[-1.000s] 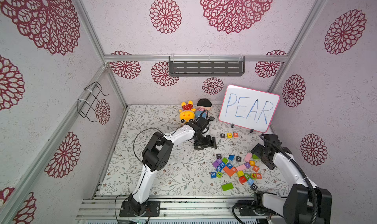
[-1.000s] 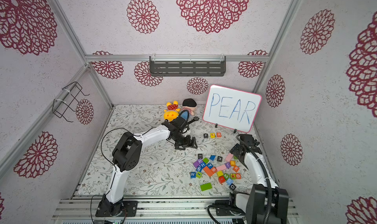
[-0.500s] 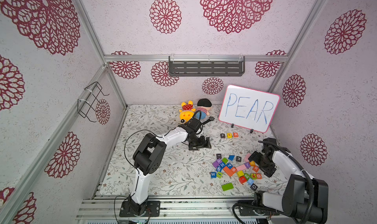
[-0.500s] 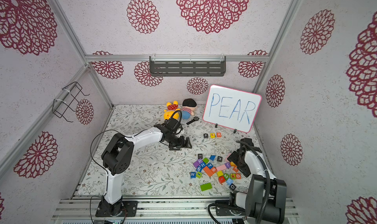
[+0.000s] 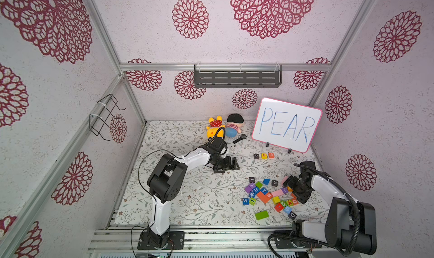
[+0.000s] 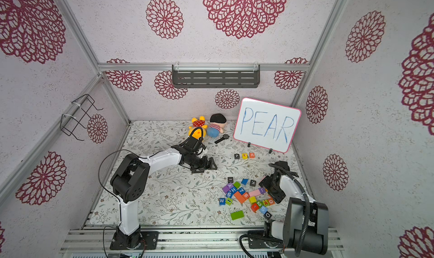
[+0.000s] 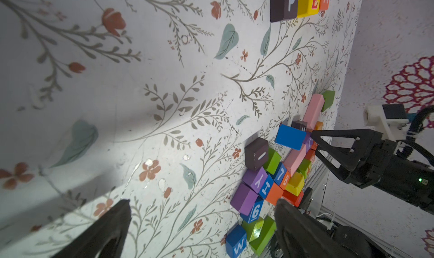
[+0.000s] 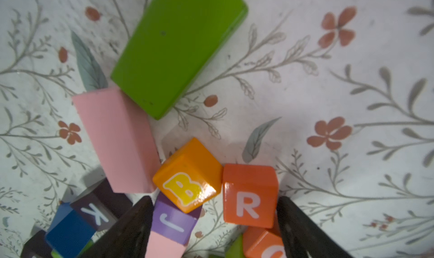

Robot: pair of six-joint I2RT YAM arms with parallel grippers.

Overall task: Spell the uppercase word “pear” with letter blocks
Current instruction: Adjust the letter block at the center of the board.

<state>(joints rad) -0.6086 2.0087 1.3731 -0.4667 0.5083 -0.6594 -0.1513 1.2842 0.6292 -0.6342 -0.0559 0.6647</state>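
The right claw [image 8: 212,224] is hanging with jaws apart around the orange-red wooden R cube [image 8: 250,195] in the block pile on the counter [image 5: 187,198]; the left claw [image 5: 231,164] is lying open, empty.

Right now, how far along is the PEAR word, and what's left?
Done: the P block, E block and A block sit in a row in front of the whiteboard. In hand: the right tool is down at the pile, its open jaws straddling the R block, not yet gripped. Left: grasp R and set it after A. The left tool is open, holding nothing.
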